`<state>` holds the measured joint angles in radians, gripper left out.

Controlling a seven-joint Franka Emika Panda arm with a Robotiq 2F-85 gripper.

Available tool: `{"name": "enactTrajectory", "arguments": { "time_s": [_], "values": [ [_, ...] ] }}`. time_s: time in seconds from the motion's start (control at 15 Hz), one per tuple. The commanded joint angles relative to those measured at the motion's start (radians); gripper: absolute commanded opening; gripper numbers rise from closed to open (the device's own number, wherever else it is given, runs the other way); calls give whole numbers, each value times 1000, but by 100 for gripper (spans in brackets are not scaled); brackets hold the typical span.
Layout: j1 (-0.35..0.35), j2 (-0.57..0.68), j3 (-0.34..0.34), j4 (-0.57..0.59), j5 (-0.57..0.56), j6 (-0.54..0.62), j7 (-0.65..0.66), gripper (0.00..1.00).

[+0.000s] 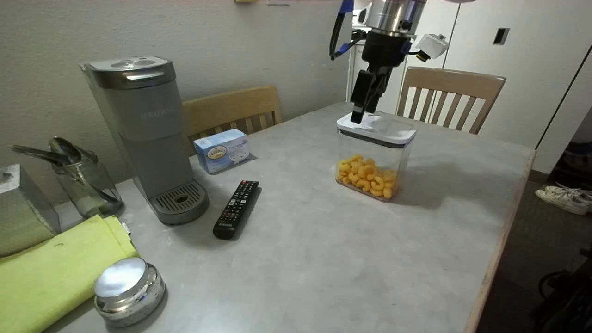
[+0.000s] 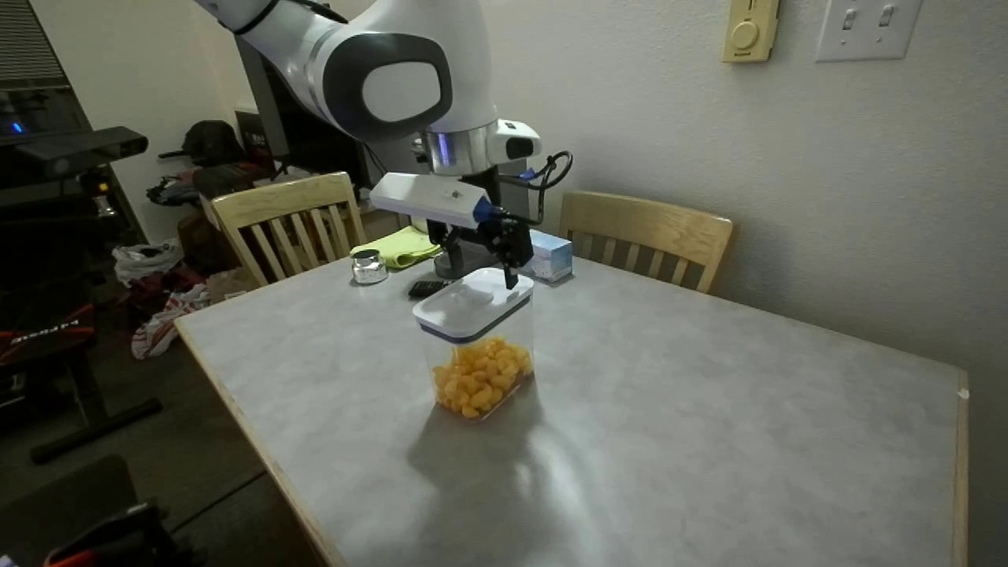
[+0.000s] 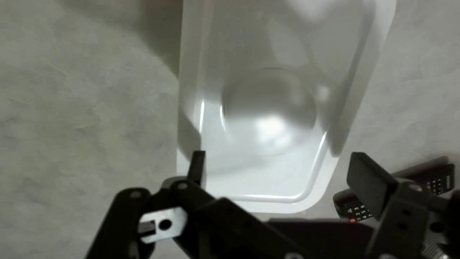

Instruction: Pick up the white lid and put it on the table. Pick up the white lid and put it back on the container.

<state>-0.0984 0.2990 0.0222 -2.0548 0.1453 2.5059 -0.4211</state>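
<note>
The hand is positioned over one end of the white lid, jaws wide apart, gripping nothing. The lid sits on the container, which stands on the surface. Progress: either both transfers remain or both are complete; these views cannot settle which. If outstanding, remove the lid first.

Both ext. views see the desk from opp. ends; wrist view looks down, v. close over the white lid.
</note>
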Motion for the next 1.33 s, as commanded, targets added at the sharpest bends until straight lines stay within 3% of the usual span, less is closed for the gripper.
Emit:
{"name": "enactTrajectory", "arguments": {
  "time_s": [0.0,0.87,0.93,1.0,1.27],
  "values": [
    [-20,-10,12,-8,13,-24,-5,100],
    [-26,-29,7,-39,11,-27,1,100],
    [-27,-29,8,-39,13,-27,0,76],
    [-28,-29,8,-40,13,-27,0,74],
    [-30,-33,8,-41,15,-26,-3,46]
  ]
}}
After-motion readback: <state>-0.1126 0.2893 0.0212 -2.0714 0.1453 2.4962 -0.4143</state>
